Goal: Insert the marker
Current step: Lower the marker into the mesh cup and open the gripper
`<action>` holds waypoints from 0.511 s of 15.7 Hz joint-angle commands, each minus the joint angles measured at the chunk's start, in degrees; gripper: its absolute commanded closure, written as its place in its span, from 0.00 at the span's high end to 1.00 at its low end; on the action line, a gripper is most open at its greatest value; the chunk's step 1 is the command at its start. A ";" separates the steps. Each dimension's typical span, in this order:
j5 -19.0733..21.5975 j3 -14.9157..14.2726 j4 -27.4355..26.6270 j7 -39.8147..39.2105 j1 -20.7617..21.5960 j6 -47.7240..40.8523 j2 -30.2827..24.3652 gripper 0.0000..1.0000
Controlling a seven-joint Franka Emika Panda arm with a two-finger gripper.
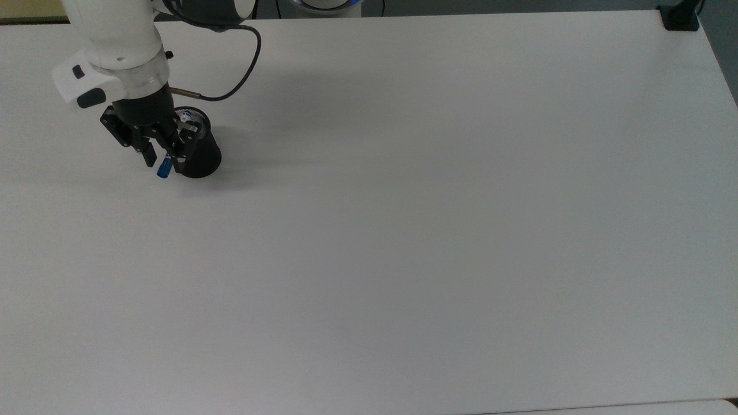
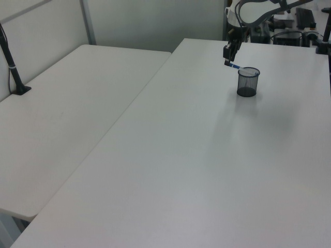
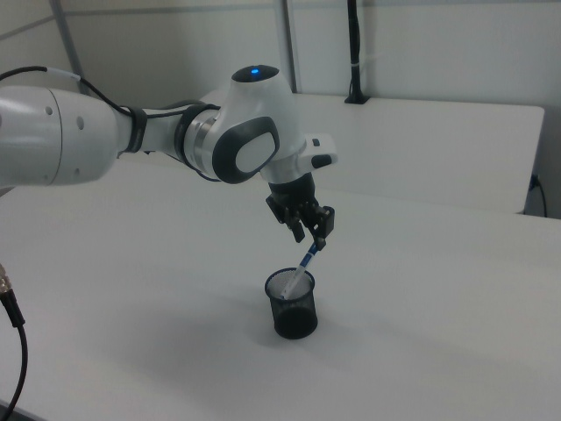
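Observation:
The black mesh cup (image 1: pixel 203 159) stands upright near the far left of the white table (image 1: pixel 403 230), also seen in the left view (image 2: pixel 247 83) and the right view (image 3: pixel 293 314). The marker (image 3: pixel 303 267) leans inside it, white barrel down in the cup, blue cap (image 1: pixel 164 168) sticking out over the rim toward the top view's left. In the left view the marker (image 2: pixel 235 66) slants up from the rim. My gripper (image 1: pixel 164 162) hangs just above the cap (image 3: pixel 310 235), open, with its fingers spread on either side of the marker's top end and not pressing on it.
A black cable (image 1: pixel 245 72) loops from the wrist over the table behind the cup. A black clamp (image 1: pixel 680 17) sits at the table's far right corner. A second table (image 2: pixel 72 108) with a black pole (image 2: pixel 11 64) adjoins in the left view.

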 commanded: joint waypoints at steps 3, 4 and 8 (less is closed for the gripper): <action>-0.71 -0.34 -1.11 2.31 0.40 -1.16 -1.60 0.88; -0.70 -0.34 -1.02 2.22 0.40 -1.87 -1.87 0.88; -0.62 -0.25 -0.84 2.39 0.48 -3.01 -2.66 0.88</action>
